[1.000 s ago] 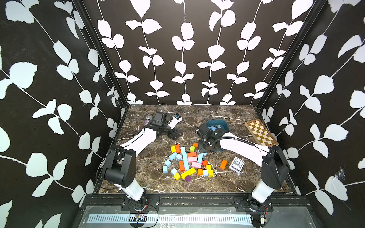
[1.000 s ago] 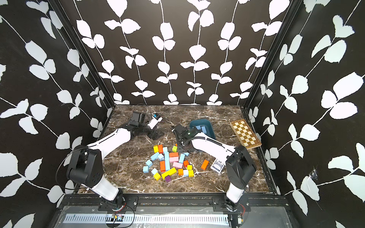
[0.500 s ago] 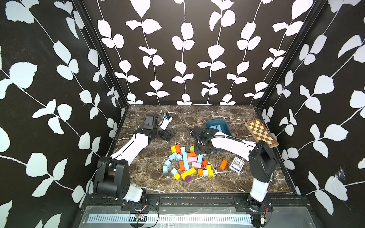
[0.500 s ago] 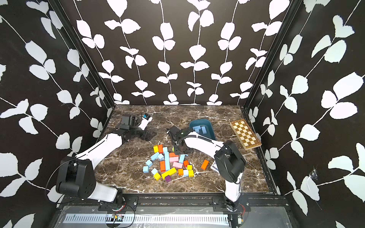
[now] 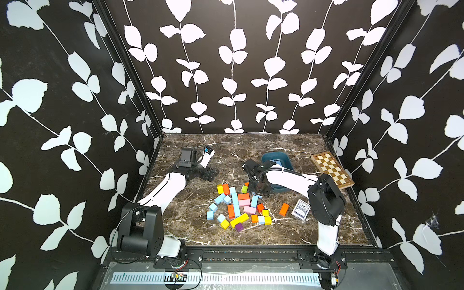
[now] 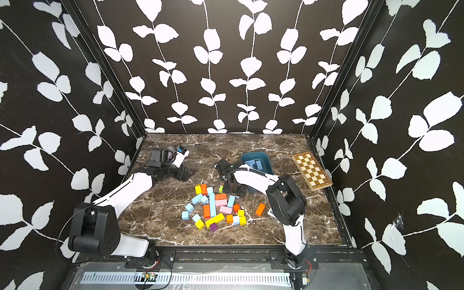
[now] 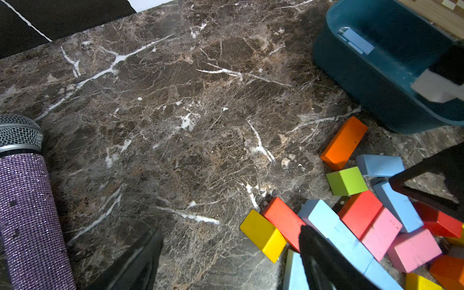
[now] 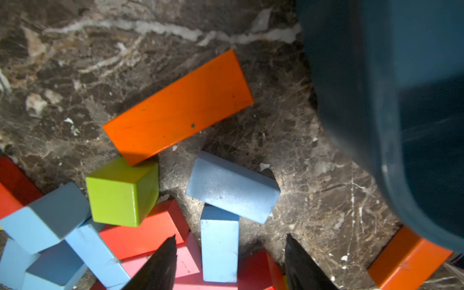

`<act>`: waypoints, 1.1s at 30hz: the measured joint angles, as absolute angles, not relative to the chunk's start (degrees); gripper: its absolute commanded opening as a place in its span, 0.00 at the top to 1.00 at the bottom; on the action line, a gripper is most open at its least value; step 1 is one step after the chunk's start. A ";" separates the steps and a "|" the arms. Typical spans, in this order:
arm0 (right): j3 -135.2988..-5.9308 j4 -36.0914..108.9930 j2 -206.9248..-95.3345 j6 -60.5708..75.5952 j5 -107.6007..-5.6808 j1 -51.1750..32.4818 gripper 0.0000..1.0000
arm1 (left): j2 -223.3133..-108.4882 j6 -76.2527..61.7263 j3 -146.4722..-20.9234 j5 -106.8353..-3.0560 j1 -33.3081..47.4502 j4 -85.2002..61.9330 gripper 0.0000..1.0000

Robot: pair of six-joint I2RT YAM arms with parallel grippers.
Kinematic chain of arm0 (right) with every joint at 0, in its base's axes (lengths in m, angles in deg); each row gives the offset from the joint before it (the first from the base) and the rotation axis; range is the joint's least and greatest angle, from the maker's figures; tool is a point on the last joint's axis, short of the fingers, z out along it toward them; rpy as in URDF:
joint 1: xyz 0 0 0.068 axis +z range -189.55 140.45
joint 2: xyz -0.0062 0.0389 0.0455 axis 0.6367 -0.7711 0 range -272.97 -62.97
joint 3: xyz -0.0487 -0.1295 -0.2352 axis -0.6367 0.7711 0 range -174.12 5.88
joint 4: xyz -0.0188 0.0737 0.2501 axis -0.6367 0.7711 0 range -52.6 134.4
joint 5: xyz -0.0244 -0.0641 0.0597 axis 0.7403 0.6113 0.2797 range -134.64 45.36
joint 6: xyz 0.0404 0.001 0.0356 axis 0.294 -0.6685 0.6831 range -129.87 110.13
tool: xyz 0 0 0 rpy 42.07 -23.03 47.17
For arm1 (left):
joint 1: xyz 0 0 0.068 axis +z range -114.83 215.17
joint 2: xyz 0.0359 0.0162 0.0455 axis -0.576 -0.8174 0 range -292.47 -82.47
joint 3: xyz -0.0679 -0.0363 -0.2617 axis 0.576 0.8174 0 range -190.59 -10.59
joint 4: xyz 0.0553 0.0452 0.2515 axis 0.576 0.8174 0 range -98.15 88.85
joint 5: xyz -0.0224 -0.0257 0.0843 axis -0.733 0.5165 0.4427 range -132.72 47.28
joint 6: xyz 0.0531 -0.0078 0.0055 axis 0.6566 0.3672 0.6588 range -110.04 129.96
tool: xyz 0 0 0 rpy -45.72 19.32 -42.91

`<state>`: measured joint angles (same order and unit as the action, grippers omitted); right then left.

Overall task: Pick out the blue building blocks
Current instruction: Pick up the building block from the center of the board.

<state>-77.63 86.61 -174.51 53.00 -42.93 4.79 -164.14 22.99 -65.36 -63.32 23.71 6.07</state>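
Blue blocks point(image 5: 235, 204): heaped mid-surface, some laid in the tray point(image 7: 364, 82); one bar point(image 8: 219, 247) is seen just ahead of the right jaws, parted and empty, long axis square to their closing line; left jaws, also parted, are set farther off.

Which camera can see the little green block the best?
The right wrist view: the green block looks big and sharp there, three faces showing, beside an orange bar. The left wrist view shows it smaller, farther off. In both top views it is only a tiny speck by the right arm.
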 measured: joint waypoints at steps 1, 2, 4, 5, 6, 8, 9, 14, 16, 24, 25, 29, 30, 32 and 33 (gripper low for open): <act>-77.63 86.44 -174.84 53.96 -42.99 4.59 0.32 | -164.14 22.99 -65.33 -63.19 23.71 6.00 0.13; -77.63 86.31 -175.15 54.53 -43.01 4.42 0.32 | -164.14 22.99 -65.29 -63.12 23.73 5.85 0.13; -77.17 85.26 -175.58 56.06 -43.30 3.72 0.32 | -164.14 22.99 -65.25 -62.99 23.75 5.59 0.13; -76.89 84.84 -175.76 56.56 -43.43 3.39 0.32 | -164.14 22.97 -65.20 -62.97 23.75 5.48 0.13; -76.75 84.49 -176.09 57.06 -43.60 3.02 0.32 | -164.14 22.97 -65.18 -62.97 23.75 5.35 0.13; -76.75 83.95 -176.92 57.74 -44.04 2.51 0.31 | -164.14 22.99 -65.18 -62.95 23.77 5.24 0.13; -76.93 83.75 -177.29 58.03 -44.54 2.25 0.31 | -164.14 22.99 -65.18 -62.88 23.88 5.19 0.13; -77.96 82.61 -179.43 58.59 -44.61 1.64 0.31 | -164.14 23.06 -65.18 -62.42 24.27 5.21 0.13; -78.26 82.33 -180.04 58.86 -44.87 1.55 0.31 | -164.14 23.08 -65.18 -62.18 24.47 5.21 0.13; -78.98 82.46 -180.44 59.12 -45.57 1.25 0.49 | -164.21 23.06 -65.18 -61.90 24.73 5.21 0.13; -79.36 82.61 -180.65 59.12 -45.59 1.25 0.50 | -164.23 23.06 -65.18 -61.90 24.73 5.21 0.13; -80.40 82.90 -181.07 58.59 -45.55 1.25 0.51 | -164.60 23.13 -65.20 -61.94 24.73 5.19 0.13; -80.49 83.05 -181.05 58.44 -45.53 1.27 0.51 | -164.88 23.21 -65.27 -61.98 24.73 5.21 0.13; -80.56 83.68 -180.81 58.05 -45.33 1.31 0.51 | -165.56 23.28 -65.57 -62.16 24.73 5.24 0.13; -80.58 84.32 -180.52 57.83 -45.20 1.33 0.51 | -166.00 23.30 -65.84 -62.25 24.73 5.19 0.13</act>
